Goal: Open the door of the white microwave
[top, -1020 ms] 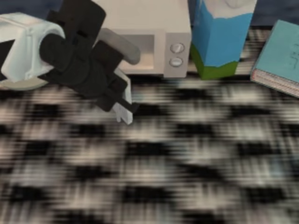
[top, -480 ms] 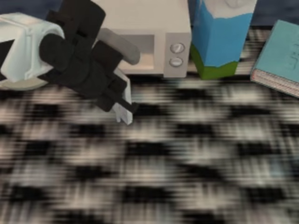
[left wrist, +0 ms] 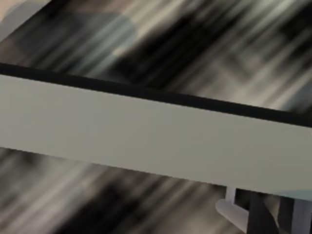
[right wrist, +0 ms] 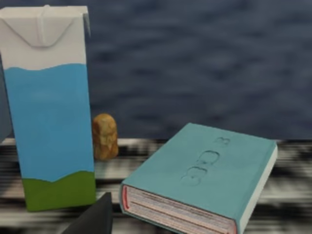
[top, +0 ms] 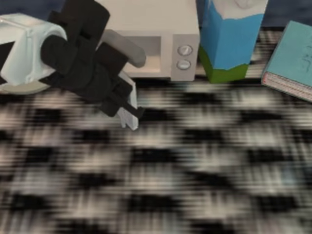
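The white microwave (top: 161,19) stands at the back of the table, its two grey knobs (top: 184,57) on the right of its front. Its door (top: 131,100) is swung out toward the front and seen edge-on, leaving the pale beige inside (top: 146,51) showing. My left gripper (top: 127,113) is at the door's free edge, shut on the handle. In the left wrist view the door (left wrist: 146,131) is a broad off-white band, with the handle (left wrist: 231,212) between dark fingers (left wrist: 261,217). My right arm is outside the top view; one dark finger (right wrist: 92,219) shows in its wrist view.
A tall blue-white-green carton (top: 229,39) stands right of the microwave. A teal book (top: 292,58) lies at the far right. A small brown lump (right wrist: 105,136) sits behind the carton (right wrist: 48,122) and beside the book (right wrist: 204,180). The tabletop is black-and-white checked.
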